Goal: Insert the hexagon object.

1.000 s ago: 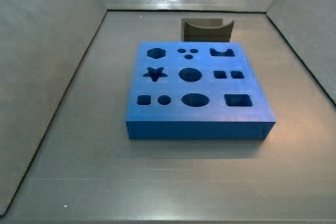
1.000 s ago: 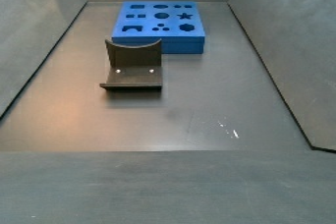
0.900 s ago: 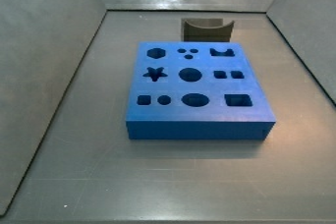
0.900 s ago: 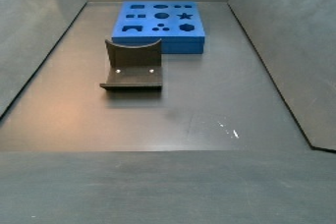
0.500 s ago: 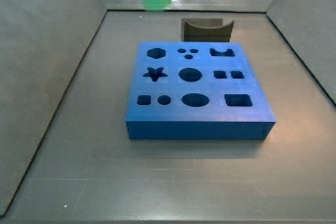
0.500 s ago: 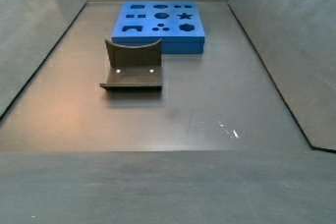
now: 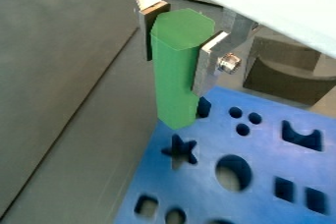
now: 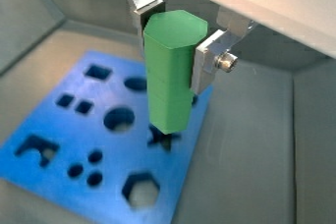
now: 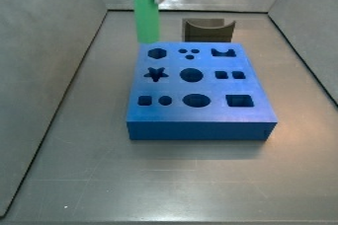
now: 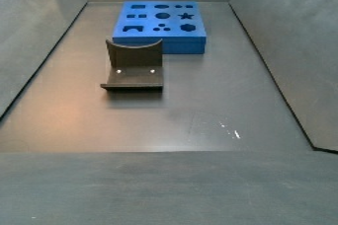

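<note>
- A grey floor (image 10: 199, 111) walled by grey panels carries the blue block (image 9: 199, 115) and the fixture (image 10: 133, 66).
- The gripper (image 7: 182, 33), fingers (image 8: 209, 63) clamped on the hexagon object (image 9: 144, 12), hangs over the block's hexagon-hole corner.
- The bar's long axis is vertical, its lower end toward the block.

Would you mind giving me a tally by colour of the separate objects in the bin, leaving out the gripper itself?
Green: 1, the hexagon object held upright between the fingers of the gripper, above the block.
Blue: 1, the blue block with shaped holes, on the floor.
Dark grey: 1, the fixture beside the block.
Total: 3
</note>
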